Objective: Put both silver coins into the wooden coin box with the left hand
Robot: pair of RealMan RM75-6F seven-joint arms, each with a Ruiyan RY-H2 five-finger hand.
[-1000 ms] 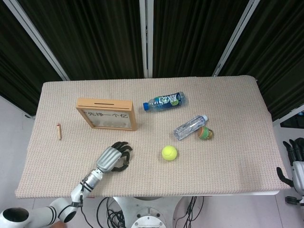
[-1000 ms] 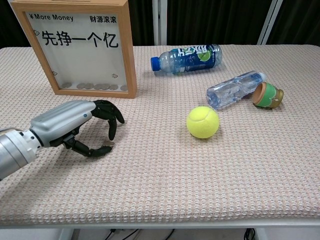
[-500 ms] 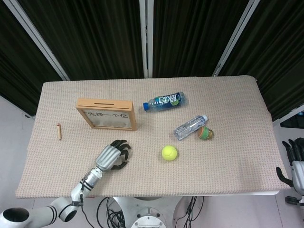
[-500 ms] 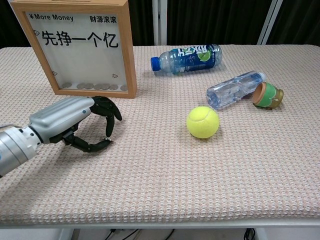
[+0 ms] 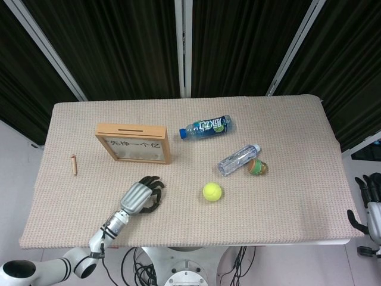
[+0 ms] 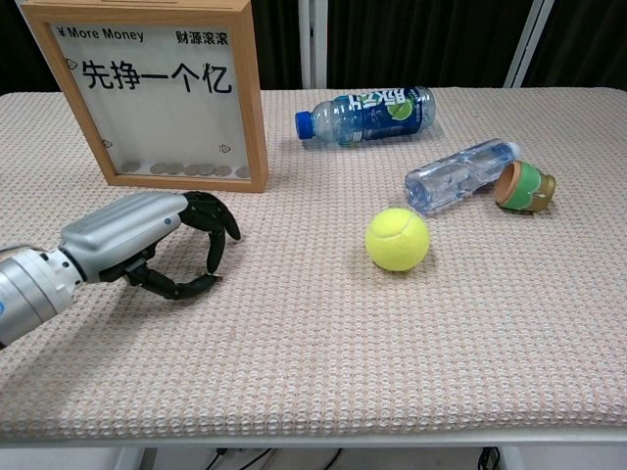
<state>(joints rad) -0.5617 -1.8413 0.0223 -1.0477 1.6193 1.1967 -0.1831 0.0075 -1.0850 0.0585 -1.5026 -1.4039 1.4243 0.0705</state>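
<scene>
Your left hand [image 6: 147, 245] hangs low over the surface [image 6: 323, 343] just in front of the wooden coin box [image 6: 157, 93], fingers curled downward with the tips close to the thumb. You cannot tell from either view whether a silver coin sits between them; no loose coin shows anywhere on the surface. Coins already lie along the bottom of the box behind its window. Your right hand [image 5: 370, 205] hangs off the right edge, well apart from everything, and whether it is open or closed is unclear.

This looks like the pickup step. If you have a coin, lift and carry it to the slot in the box's top edge, turning it edge-on. The tennis ball [image 6: 397, 239] and bottles lie well clear.
</scene>
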